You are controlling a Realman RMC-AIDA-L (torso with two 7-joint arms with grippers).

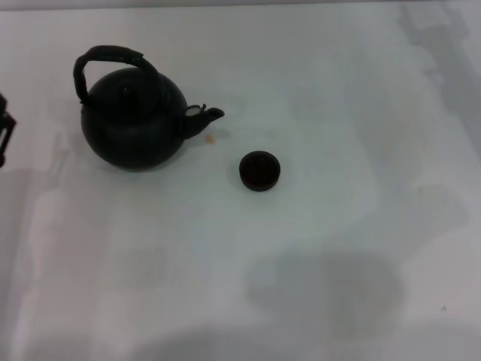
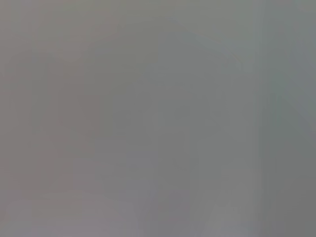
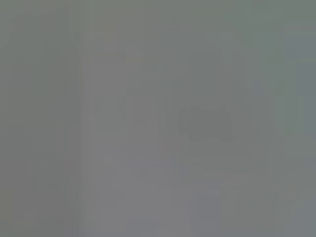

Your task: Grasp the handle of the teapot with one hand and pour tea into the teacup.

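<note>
teapot [image 1: 134,120] right of left end effector [image 1: 6,139], apart

One teapot [image 1: 135,124] with one handle [image 1: 105,62], one teacup [image 1: 259,171], one table [image 1: 338,113]

We see the head view brightly and evenly lit, the white table [image 1: 323,90] nearly washed out at its far side. Soft grey shadows spread across the near side and down the left edge, with a rounder dark patch near centre-right. The teapot [image 1: 134,124] reads as a matte black mass with little surface detail. Both wrist views show us only featureless grey blur.
</note>
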